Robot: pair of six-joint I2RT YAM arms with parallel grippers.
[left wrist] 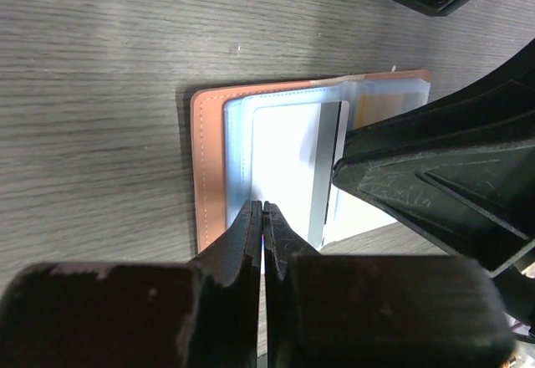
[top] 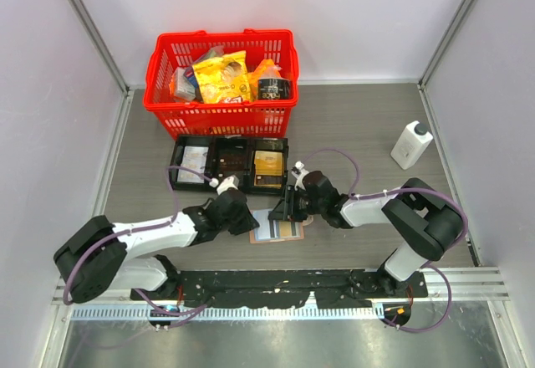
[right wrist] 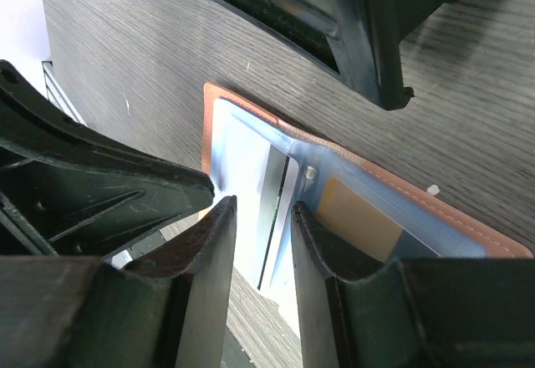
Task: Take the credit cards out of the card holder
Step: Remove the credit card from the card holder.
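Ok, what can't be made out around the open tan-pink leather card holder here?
Top view: the left gripper and right gripper cover part of the tan-pink leather card holder; cards left inside cannot be counted.
Left wrist view: the shut left gripper hides its own contact point; the right gripper blocks the holder's right half.
Right wrist view: the fingers hide whether the right gripper touches the thin grey plastic card.

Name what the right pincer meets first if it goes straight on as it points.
Probably the open card holder, on the pale card tucked inside it, just beyond the right pincer; depth is uncertain.
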